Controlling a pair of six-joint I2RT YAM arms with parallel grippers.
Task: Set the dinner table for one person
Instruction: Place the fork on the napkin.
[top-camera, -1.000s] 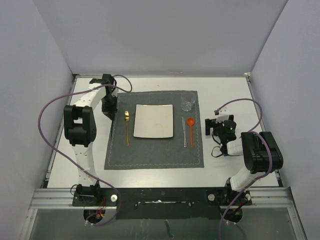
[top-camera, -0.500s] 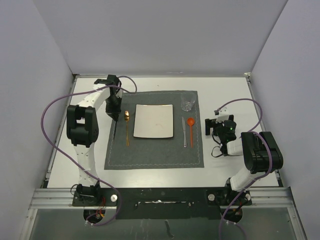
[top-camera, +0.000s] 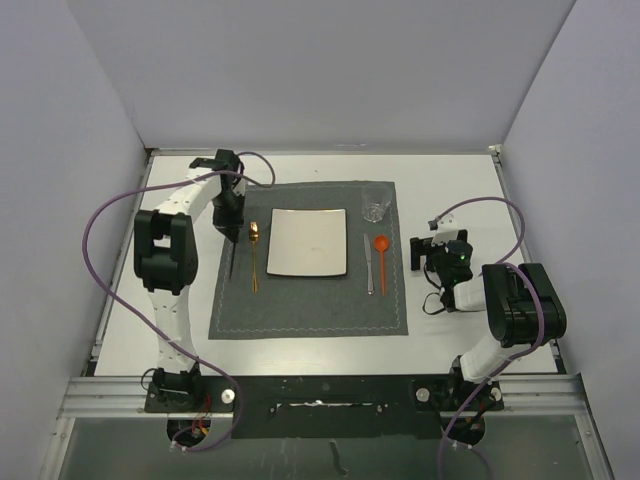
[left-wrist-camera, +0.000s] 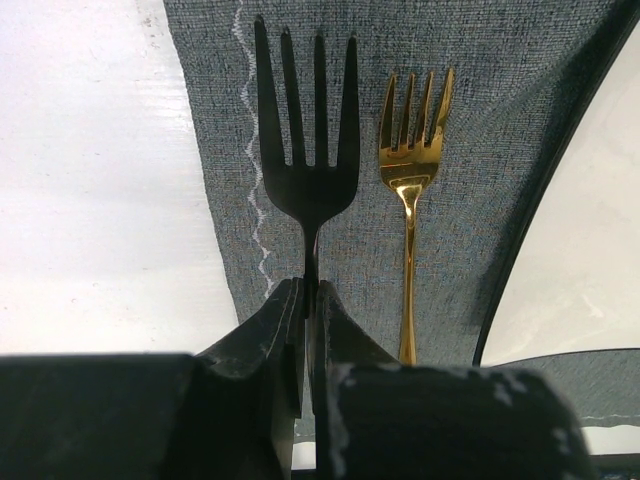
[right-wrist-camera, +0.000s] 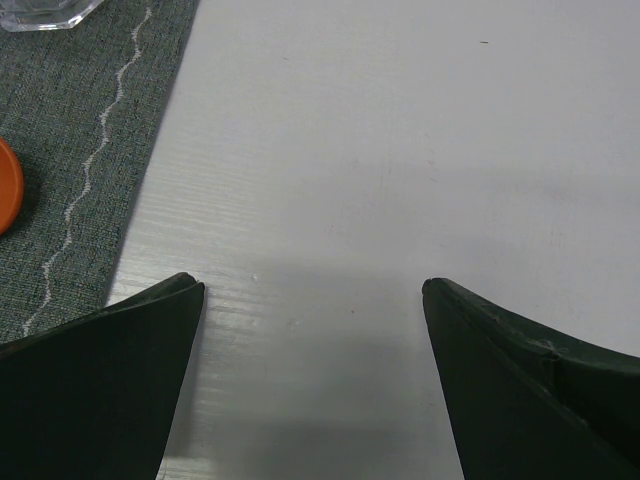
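Grey woven placemat (left-wrist-camera: 480, 120) with white zigzag stitching; black fork (left-wrist-camera: 307, 190); gold fork (left-wrist-camera: 411, 175); white plate (top-camera: 308, 242); orange spoon (top-camera: 381, 244); white desk (right-wrist-camera: 400, 150).

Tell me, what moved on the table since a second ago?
The left gripper, shut on the black fork, moved slightly right over the placemat's left edge, next to the gold fork. In the last half second it hardly moved. The right gripper, plate, knife, orange spoon and glass stayed put.
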